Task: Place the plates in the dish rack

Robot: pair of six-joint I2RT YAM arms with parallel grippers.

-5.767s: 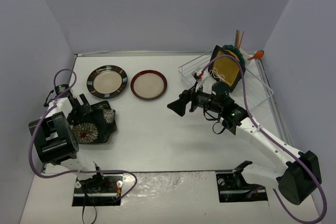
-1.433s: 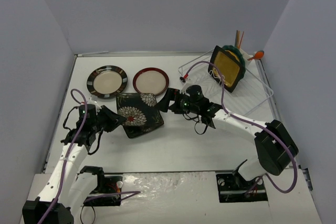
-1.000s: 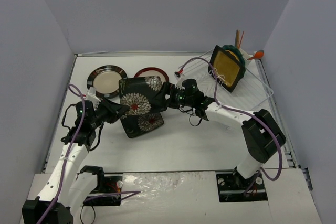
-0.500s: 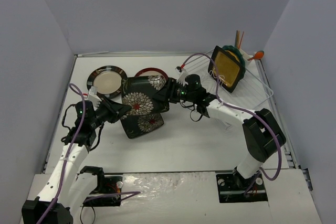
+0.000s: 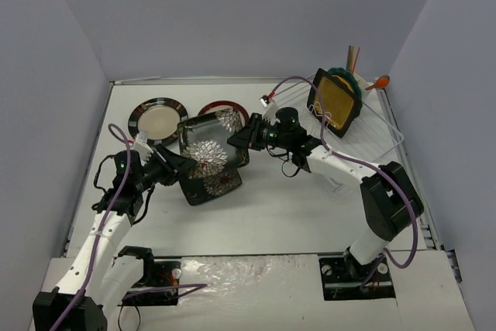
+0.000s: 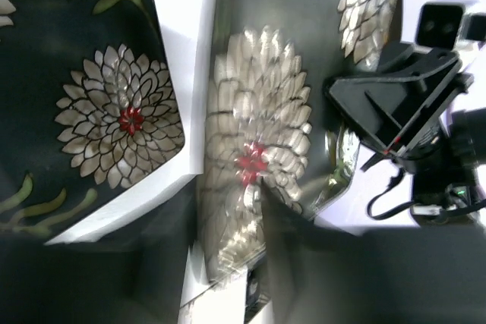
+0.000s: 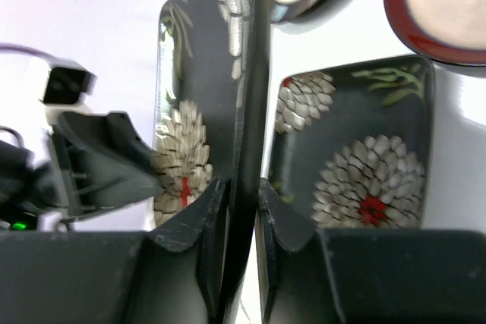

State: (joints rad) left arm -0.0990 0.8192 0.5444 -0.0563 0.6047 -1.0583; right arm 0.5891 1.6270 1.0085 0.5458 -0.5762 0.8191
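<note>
Black floral square plate [image 5: 208, 145], tilted on edge over a second floral plate [image 5: 211, 185] lying on the table [image 5: 294, 207]. Right gripper [image 7: 241, 191] clamps its rim. Left gripper [image 5: 180, 167] is at the opposite edge, its grip indiscernible. Dish rack [image 5: 380, 141] stands well apart to the right.

Upright amber plate [image 5: 339, 101] blocks the dish rack [image 5: 387, 131] at its back.
</note>
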